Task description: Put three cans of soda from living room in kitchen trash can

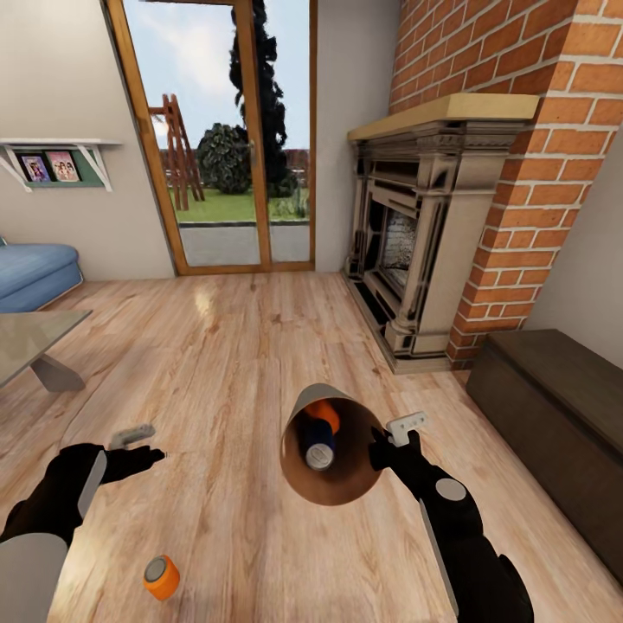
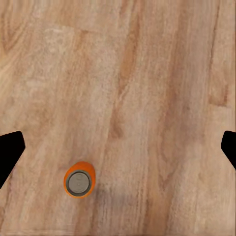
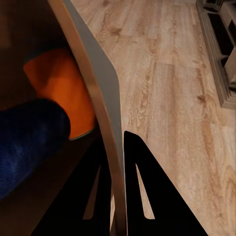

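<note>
Across the living room floor [image 1: 216,363] in the head view, the right gripper [image 1: 387,450] pinches the tash can [image 1: 333,446] rim beside a fireplace [image 1: 407,251], while the left wrist view shows spread fingers [image 2: 10,152] above a light, rigid, likely slippery can of soda [image 2: 78,179] best clasped round its sides, and the right wrist view shows two cans [image 3: 61,96] inside.

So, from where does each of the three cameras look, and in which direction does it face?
Head view: from the robot's head, looking forward and down over the wood floor toward the fireplace; both arms show, the left gripper open, the right gripper pinching the rim of the tash can.
Left wrist view: straight down at the floor and a standing can of soda; dark fingertips at the edges.
Right wrist view: along the fingers clamping the bin wall.
Shared: head and left wrist views both show the floor can.
</note>
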Controlling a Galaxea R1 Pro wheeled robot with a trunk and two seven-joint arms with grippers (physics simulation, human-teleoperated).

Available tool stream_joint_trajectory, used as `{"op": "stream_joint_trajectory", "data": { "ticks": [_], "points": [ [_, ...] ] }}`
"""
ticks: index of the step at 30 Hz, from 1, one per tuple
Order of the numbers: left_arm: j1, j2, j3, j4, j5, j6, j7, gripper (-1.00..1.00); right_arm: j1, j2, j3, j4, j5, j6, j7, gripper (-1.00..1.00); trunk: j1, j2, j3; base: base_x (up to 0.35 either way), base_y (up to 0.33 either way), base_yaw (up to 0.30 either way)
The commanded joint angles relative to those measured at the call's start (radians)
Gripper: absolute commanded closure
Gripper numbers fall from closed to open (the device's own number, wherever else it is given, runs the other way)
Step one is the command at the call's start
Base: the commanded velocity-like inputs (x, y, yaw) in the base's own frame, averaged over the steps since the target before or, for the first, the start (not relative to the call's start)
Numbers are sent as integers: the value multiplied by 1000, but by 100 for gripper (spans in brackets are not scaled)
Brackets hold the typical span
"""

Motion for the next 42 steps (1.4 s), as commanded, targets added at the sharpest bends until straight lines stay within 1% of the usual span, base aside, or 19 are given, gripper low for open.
{"op": "stream_joint_trajectory", "data": {
  "ticks": [1,5,8,9,12,13,16,18,20,21,24,26,32,37,40,42],
  "points": [
    [-6,1,0,10,1,5,13,-100,0,0,0,-2,-11,1,8,100,0,0,0,0,0,0],
    [-33,3,1,74,1,18,58,-100,0,0,0,-3,-11,1,9,100,0,0,0,0,0,0],
    [-47,2,1,101,1,21,72,-100,-1,0,-1,-5,-12,1,9,100,11,-21,-9,0,0,0],
    [-48,1,1,104,1,22,73,-100,-2,0,-1,-6,-12,1,9,100,15,-28,-12,0,0,0],
    [-52,0,1,112,1,20,104,-100,-2,0,-3,-22,-13,1,9,100,27,-49,-22,0,0,0],
    [-53,-3,3,115,3,17,125,-100,-4,0,-3,-37,-13,12,9,100,31,-56,-25,0,0,0],
    [-54,-5,5,116,7,16,140,-100,-22,0,-3,-53,-14,46,10,100,42,-77,-34,0,0,0],
    [-55,-8,6,116,11,16,146,-100,-35,1,-3,-59,-16,64,11,100,50,-91,-41,0,0,0],
    [-56,-13,7,114,14,15,149,-100,-50,0,-3,-62,-37,74,11,100,57,-105,-47,0,0,0],
    [-56,-20,8,114,15,15,150,-100,-60,-1,-4,-63,-61,79,11,100,61,-112,-50,0,0,0],
    [-56,-40,8,115,12,14,152,-100,-90,-6,-8,-56,-110,86,10,100,73,-133,-59,0,0,0],
    [-56,-47,8,116,10,14,152,-100,-107,-7,-8,-43,-123,88,10,100,80,-147,-66,0,0,0],
    [-54,-56,7,117,6,12,153,-100,-126,-9,-9,-24,-134,90,10,100,103,-189,-84,0,0,0],
    [-52,-57,6,118,4,1,153,-100,-129,-9,-9,-20,-136,91,11,100,123,-224,-100,0,0,0],
    [-52,-57,5,119,4,-3,153,-100,-130,-9,-10,-20,-136,111,11,100,134,-245,-110,0,0,0],
    [-51,-57,5,130,4,-6,155,-100,-131,-9,-10,-20,-135,148,5,100,142,-259,-116,0,0,0]
  ]
}}
